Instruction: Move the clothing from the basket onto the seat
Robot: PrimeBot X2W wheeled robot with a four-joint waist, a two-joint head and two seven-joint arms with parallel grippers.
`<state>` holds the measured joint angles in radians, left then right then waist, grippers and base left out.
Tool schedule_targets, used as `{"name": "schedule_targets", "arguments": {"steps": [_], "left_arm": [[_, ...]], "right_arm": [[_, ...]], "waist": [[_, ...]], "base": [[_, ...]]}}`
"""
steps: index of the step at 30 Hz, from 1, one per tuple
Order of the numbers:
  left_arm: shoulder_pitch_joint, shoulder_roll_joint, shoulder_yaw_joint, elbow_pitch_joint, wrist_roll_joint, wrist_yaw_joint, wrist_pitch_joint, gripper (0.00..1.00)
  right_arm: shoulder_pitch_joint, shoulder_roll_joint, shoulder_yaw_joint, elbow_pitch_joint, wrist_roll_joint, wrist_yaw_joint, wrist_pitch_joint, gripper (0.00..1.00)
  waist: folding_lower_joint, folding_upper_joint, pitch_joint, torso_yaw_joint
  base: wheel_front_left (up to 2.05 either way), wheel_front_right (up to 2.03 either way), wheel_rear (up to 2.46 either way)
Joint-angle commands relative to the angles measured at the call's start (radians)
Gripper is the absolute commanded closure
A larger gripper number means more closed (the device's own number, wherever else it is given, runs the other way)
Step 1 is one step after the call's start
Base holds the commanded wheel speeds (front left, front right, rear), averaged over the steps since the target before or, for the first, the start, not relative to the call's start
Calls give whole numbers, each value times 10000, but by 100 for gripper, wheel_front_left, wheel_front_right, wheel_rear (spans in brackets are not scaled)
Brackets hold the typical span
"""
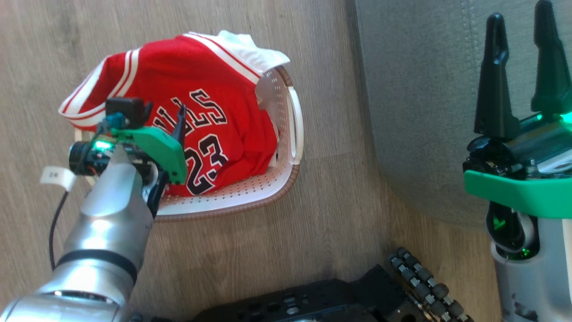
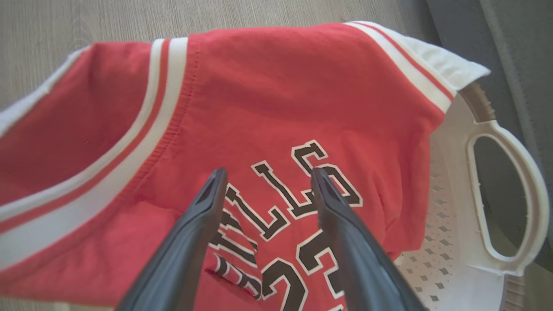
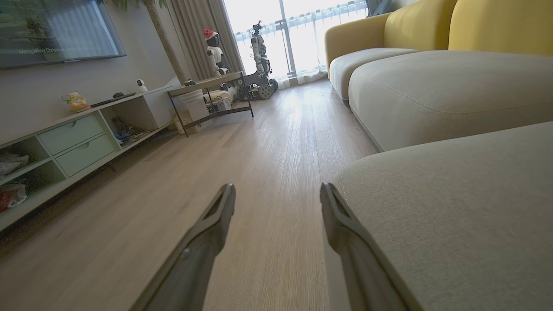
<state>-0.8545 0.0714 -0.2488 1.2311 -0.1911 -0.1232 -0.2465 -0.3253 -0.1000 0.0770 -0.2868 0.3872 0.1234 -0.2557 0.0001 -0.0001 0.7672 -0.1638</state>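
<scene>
The clothing (image 1: 214, 80), a red jersey with black "BULLS 23" lettering and white-striped trim, lies heaped in the cream perforated basket (image 1: 292, 129) on the floor and spills over its far and left rims. My left gripper (image 1: 164, 114) hangs over the jersey's lettering, open, with nothing between its fingers. In the left wrist view the clothing (image 2: 281, 95) lies under the left gripper (image 2: 268, 172), whose tips point at the letters, with the basket's handle (image 2: 525, 172) to the right. My right gripper (image 1: 520, 20) stands open over the grey-green seat (image 1: 424, 112). The right wrist view has the right gripper (image 3: 277, 188) empty beside the seat (image 3: 453, 207).
The basket stands on a wood floor (image 1: 321, 201) just left of the seat's rounded edge. My black base (image 1: 313, 304) shows at the bottom. Farther off stand a low TV cabinet (image 3: 77, 138), a side table (image 3: 211, 95) and a yellow sofa (image 3: 414, 30).
</scene>
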Motion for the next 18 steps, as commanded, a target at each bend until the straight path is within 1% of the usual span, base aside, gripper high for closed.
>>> {"name": "schedule_targets", "arguments": {"steps": [1,8,12,18], "left_arm": [[-55,326,190,3,-152,53,16,0],[-690,488,92,341,-199,102,398,0],[-878,676,48,464,-197,344,899,0],[-1067,858,-140,549,-163,320,1927,0]], "right_arm": [[44,-102,241,-460,-42,73,-61,0],[-180,-254,379,-1044,-68,73,-61,0],[-298,-240,358,-1332,-100,73,-61,0],[-396,-203,402,-1643,-176,73,-61,0]], "waist": [[-1,1,269,-52],[-1,1,937,-116],[-1,1,1295,-176],[-1,1,1722,-303]], "base": [[0,0,0],[0,0,0],[0,0,0],[0,0,0]]}}
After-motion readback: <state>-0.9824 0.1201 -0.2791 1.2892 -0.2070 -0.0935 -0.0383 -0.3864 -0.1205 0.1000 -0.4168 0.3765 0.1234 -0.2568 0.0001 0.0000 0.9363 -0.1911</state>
